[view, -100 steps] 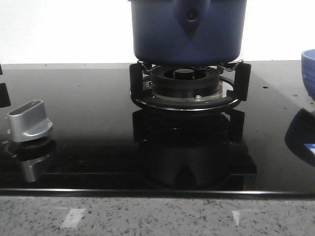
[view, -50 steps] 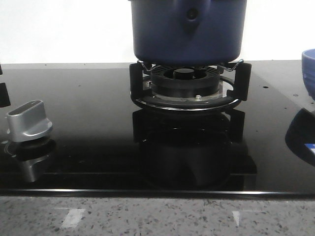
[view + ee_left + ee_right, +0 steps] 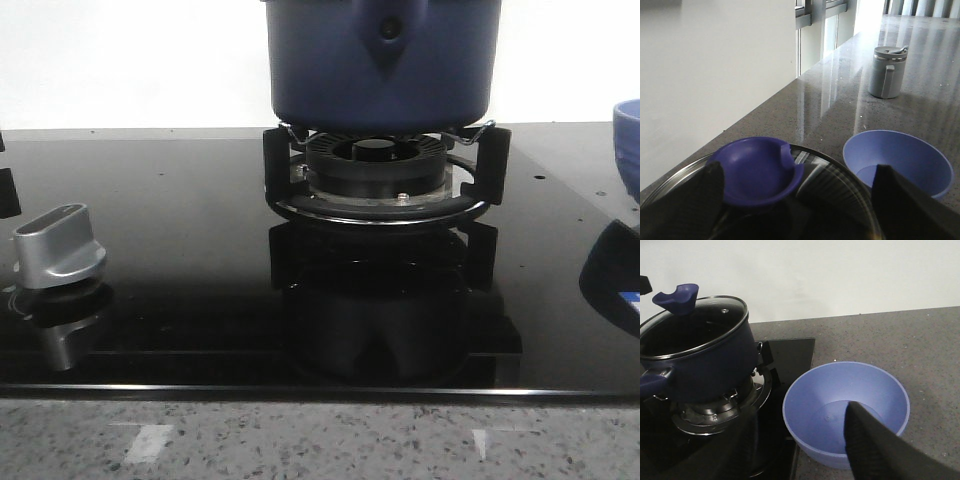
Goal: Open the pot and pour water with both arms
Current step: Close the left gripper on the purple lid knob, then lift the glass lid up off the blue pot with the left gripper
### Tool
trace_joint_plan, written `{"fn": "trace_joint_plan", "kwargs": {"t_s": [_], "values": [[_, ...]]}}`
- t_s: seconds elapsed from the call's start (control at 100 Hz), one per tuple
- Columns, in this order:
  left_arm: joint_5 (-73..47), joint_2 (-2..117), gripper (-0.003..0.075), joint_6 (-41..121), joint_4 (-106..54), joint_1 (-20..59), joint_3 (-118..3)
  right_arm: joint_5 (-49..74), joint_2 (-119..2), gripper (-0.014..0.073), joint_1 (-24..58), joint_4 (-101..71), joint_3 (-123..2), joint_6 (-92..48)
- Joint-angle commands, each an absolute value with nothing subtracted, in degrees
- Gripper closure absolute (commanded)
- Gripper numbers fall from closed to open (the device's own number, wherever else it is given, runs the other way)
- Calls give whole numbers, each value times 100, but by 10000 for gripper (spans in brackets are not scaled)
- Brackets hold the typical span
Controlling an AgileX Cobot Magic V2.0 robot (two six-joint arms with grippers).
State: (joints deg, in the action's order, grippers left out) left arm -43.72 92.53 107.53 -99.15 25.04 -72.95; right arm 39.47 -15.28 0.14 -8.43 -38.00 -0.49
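The dark navy pot sits on the gas burner, its handle bracket and rivet facing me. The right wrist view shows the pot wearing a glass lid with a blue knob. My left gripper hovers open just over the lid. The knob lies between its fingers, close to one finger. My right gripper is open beside the pot, over the near rim of the light blue bowl. Neither gripper shows in the front view.
The black glass hob has a silver control knob at its left. The light blue bowl stands on the grey counter right of the hob. A grey lidded jug stands farther along the counter. A white wall runs behind.
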Motion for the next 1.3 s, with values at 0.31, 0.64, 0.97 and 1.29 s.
{"fn": "trace_joint_plan", "kwargs": {"t_s": [0.31, 0.64, 0.97, 1.29], "values": [[-4511, 9728, 183, 10774, -10637, 2521, -8074, 3534, -1653, 243, 45, -822, -3988, -89], [-4500, 9895, 183, 10774, -10720, 2521, -8113, 3534, -1653, 243, 45, -822, -3962, -89], [-4464, 9971, 184, 10796, -10720, 2710, -8193, 3447, -1653, 243, 45, -822, -3786, -89], [-4512, 10181, 191, 10796, -10720, 2824, -8315, 3357, -1653, 243, 45, -822, -3786, -89]]}}
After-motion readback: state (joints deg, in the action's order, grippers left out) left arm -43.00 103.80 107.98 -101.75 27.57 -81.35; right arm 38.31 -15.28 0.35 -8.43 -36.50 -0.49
